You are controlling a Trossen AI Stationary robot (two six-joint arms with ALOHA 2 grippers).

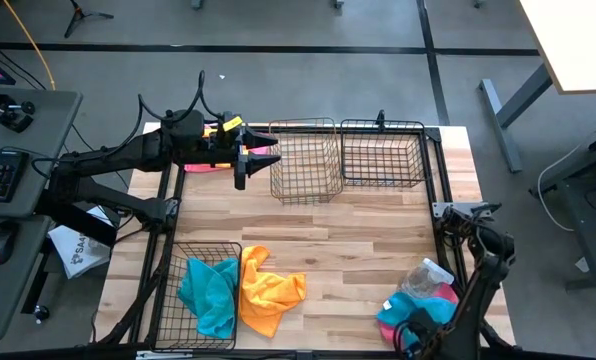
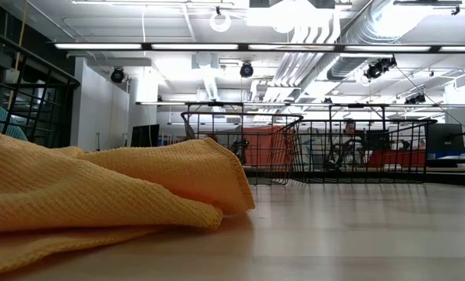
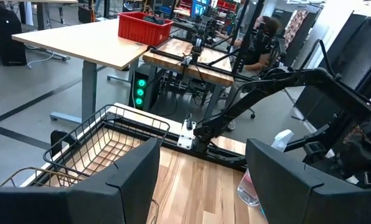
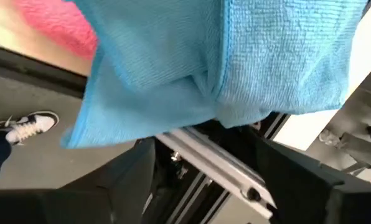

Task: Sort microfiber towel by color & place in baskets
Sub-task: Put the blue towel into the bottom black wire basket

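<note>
Two wire baskets (image 1: 303, 160) (image 1: 383, 155) stand at the far edge, a third (image 1: 203, 290) at the near left with a turquoise towel (image 1: 208, 295) inside. An orange-yellow towel (image 1: 268, 292) lies beside it, one edge against its wall; it fills the low view's foreground (image 2: 100, 187). A pink towel (image 1: 263, 150) lies under my left arm. My left gripper (image 1: 258, 163) is open and empty above the table beside the far left basket. My right gripper (image 4: 204, 180) is open at the near right edge, above a turquoise towel (image 4: 223, 56) that drapes over the edge beside a pink one (image 4: 55, 28).
A clear spray bottle (image 1: 430, 273) lies by the near right towels. The black table frame (image 4: 216, 162) runs under the draped towel. Bare wood (image 1: 368, 240) spans the table's middle. A person's shoe (image 4: 23, 127) shows on the floor past the near edge.
</note>
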